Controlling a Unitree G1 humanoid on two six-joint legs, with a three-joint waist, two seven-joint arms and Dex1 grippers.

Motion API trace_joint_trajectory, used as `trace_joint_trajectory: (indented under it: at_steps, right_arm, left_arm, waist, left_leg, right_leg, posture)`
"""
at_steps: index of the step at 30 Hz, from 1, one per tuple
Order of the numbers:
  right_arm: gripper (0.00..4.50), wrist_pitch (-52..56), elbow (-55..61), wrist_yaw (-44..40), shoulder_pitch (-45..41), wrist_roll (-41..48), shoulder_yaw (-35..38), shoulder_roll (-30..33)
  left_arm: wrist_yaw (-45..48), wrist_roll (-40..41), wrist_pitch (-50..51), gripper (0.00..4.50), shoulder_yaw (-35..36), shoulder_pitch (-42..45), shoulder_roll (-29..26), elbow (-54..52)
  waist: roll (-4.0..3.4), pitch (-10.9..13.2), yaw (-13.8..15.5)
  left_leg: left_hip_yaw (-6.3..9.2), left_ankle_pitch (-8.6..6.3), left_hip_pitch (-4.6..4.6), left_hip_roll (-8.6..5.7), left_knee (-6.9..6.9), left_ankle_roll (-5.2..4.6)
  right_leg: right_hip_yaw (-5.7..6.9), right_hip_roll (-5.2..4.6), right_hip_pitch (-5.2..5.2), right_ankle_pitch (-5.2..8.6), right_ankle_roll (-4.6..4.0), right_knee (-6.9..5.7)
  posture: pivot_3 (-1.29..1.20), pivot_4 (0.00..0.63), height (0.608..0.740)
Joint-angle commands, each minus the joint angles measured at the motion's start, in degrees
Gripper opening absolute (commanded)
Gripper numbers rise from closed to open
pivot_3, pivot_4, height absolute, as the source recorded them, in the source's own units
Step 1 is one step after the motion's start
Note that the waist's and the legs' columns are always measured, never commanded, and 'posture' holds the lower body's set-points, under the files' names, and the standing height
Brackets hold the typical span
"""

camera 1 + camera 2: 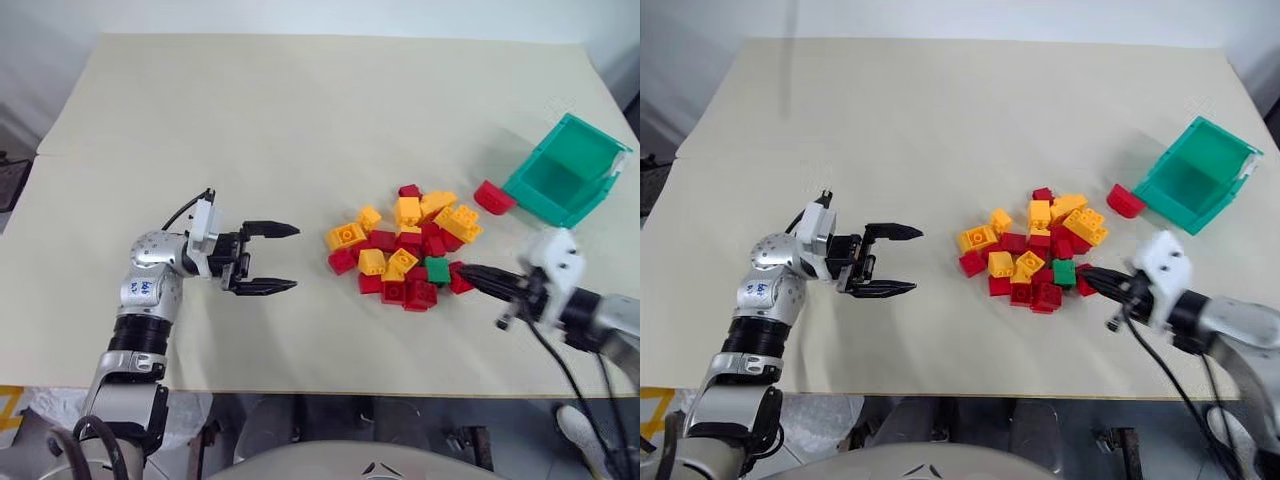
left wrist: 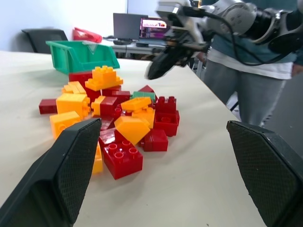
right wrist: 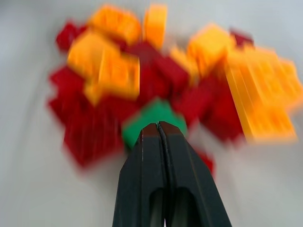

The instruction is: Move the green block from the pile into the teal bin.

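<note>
Your biggest risk at this moment was that your right end effector [image 1: 468, 273] was pressed fully shut with nothing between its fingers, its tip right at the near right edge of the pile [image 1: 405, 246], so going in like that would only have shoved bricks about instead of picking one up. The green block [image 1: 436, 269] sat just beside that tip, hemmed in by red bricks [image 1: 412, 292] touching it on several sides; in my judgement you could easily have pinched a red neighbour along with it, or knocked it deeper into the heap. Your left end effector [image 1: 272, 258] hovered over the surface [image 1: 250, 120] with its fingers spread wide and empty, well apart from the pile on its other side. The teal bin [image 1: 565, 168] stood upright at the far right, with a lone red piece [image 1: 493, 197] just in front of its mouth that could have blocked a low approach. The block itself looked small, bright green and studded, partly buried
</note>
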State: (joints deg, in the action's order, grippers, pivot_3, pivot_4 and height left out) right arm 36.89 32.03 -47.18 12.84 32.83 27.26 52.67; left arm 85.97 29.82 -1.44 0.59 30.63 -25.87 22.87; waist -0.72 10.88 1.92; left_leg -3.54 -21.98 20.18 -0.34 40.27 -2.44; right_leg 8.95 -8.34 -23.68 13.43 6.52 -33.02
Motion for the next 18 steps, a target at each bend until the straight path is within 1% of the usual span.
trace_joint_trajectory:
  at_steps: [1, 4, 9, 11, 13, 15, 18]
  right_arm:
    - [0.64, 1.92, 2.67, -5.63, 5.59, 1.15, 11.11, 2.57]
    - [1.5, 3.16, 2.59, -12.39, 13.85, 0.49, 19.91, 3.4]
    - [3.14, 2.4, 0.41, -19.05, 20.76, -1.45, 27.77, 3.86]
    - [3.77, 2.76, 0.07, -19.51, 20.58, -1.12, 28.58, 3.99]
    - [4.44, 4.13, 1.79, -17.66, 17.75, 0.52, 26.48, 4.43]
    - [4.48, 6.11, 3.79, -14.88, 13.81, 2.32, 22.6, 4.91]
    - [4.48, 11.34, 4.87, -7.74, 6.37, 2.87, 14.21, 6.05]
  left_arm:
    - [2.56, 0.09, -1.12, 4.5, 0.22, 0.54, 0.24, 0.42]
    - [3.01, -0.07, -1.79, 4.5, 0.18, 0.94, 0.54, 1.76]
    - [3.21, -0.25, -2.41, 4.5, 0.02, 1.98, 1.08, 3.38]
    - [3.52, -0.38, -2.73, 4.5, 0.06, 2.41, 1.22, 4.12]
    - [3.61, -0.44, -3.01, 4.5, 0.05, 2.73, 1.35, 4.51]
    - [3.49, -0.42, -3.21, 4.5, 0.04, 3.0, 1.51, 4.73]
    - [3.37, -0.47, -3.42, 4.5, 0.09, 3.05, 1.71, 4.75]
  waist:
    - [0.05, -0.01, -0.02]
    - [0.04, -0.01, 0.01]
    - [0.05, 0.0, 0.09]
    - [0.06, 0.0, 0.08]
    - [0.06, 0.0, -0.23]
    - [0.06, 0.0, -0.55]
    - [0.06, 0.0, -0.58]
  left_leg:
    - [0.0, 0.0, 0.0, 0.0, 0.0, -0.01]
    - [0.03, -0.01, -0.02, 0.02, -0.02, -0.01]
    - [-0.01, -0.04, -0.02, 0.0, 0.01, -0.09]
    - [-0.01, -0.05, -0.04, 0.0, 0.02, -0.1]
    - [0.0, -0.05, -0.06, 0.0, 0.02, -0.1]
    - [0.0, -0.05, -0.06, 0.02, 0.02, -0.09]
    - [0.0, -0.03, -0.09, 0.05, 0.03, -0.05]
  right_leg:
    - [0.0, 0.0, 0.01, -0.01, 0.0, 0.01]
    - [0.01, 0.02, 0.02, -0.01, 0.0, 0.04]
    - [-0.06, -0.01, 0.05, -0.1, 0.04, 0.09]
    - [-0.06, -0.01, 0.07, -0.12, 0.05, 0.11]
    - [-0.06, -0.02, 0.07, -0.13, 0.04, 0.12]
    - [-0.07, -0.03, 0.07, -0.13, 0.03, 0.1]
    - [-0.07, -0.04, 0.06, -0.15, 0.01, 0.07]
  posture:
    - [0.0, 0.15, 0.74]
    - [0.0, 0.15, 0.74]
    - [0.0, 0.15, 0.74]
    - [0.0, 0.15, 0.74]
    - [0.0, 0.15, 0.74]
    - [0.0, 0.15, 0.74]
    - [0.0, 0.15, 0.74]
